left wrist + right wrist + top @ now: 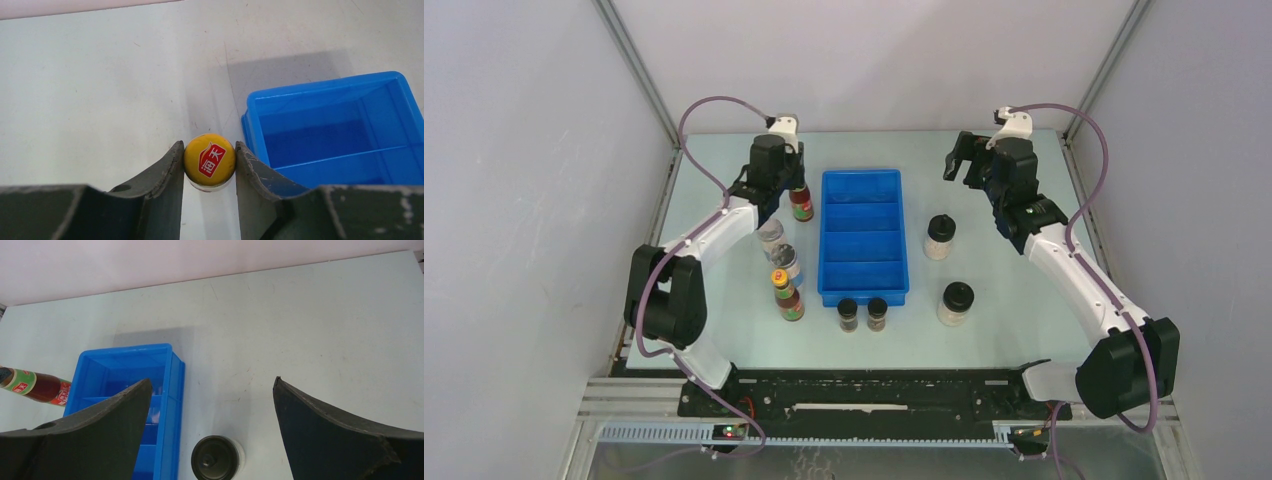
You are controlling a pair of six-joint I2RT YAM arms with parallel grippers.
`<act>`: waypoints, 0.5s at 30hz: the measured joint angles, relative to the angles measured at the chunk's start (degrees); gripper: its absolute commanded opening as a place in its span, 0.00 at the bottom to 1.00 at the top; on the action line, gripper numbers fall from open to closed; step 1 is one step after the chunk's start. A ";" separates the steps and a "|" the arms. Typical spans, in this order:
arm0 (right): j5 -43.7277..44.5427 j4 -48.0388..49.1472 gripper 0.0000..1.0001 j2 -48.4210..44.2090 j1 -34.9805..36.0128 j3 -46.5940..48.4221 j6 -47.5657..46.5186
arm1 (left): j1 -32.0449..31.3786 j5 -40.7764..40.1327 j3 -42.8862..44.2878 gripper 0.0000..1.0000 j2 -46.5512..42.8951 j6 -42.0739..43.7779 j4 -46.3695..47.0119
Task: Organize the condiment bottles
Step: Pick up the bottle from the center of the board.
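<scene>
My left gripper (796, 187) (209, 146) is shut on the yellow cap (209, 159) of a red sauce bottle (802, 207) (37, 386) that stands upright beside the blue tray's far left corner. A second red sauce bottle (787, 294) stands at the near left. Between them are two grey-lidded jars (771, 236) (788, 263). Two tiny dark jars (848, 314) (877, 313) stand at the tray's near end. Right of the tray are two pale black-lidded jars (940, 236) (955, 302). My right gripper (959, 160) (212, 381) hangs open and holds nothing, above and beyond the farther pale jar (216, 458).
The blue compartmented tray (864, 180) (320, 90) (167, 370) lies lengthwise in the middle of the table; no bottles show inside it. Grey walls with metal frame posts close in the left, right and far sides.
</scene>
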 measured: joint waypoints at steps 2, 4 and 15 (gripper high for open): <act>0.00 0.00 1.00 0.00 0.00 0.00 0.00 | 0.00 -0.35 0.00 0.00 -0.04 0.00 -0.02; 0.00 0.00 1.00 0.00 0.00 0.00 0.00 | 0.00 -0.50 0.00 0.00 -0.04 0.02 -0.02; -0.07 -0.02 1.00 0.00 0.09 0.00 0.00 | -0.39 -0.57 0.09 0.00 -0.70 0.83 -1.51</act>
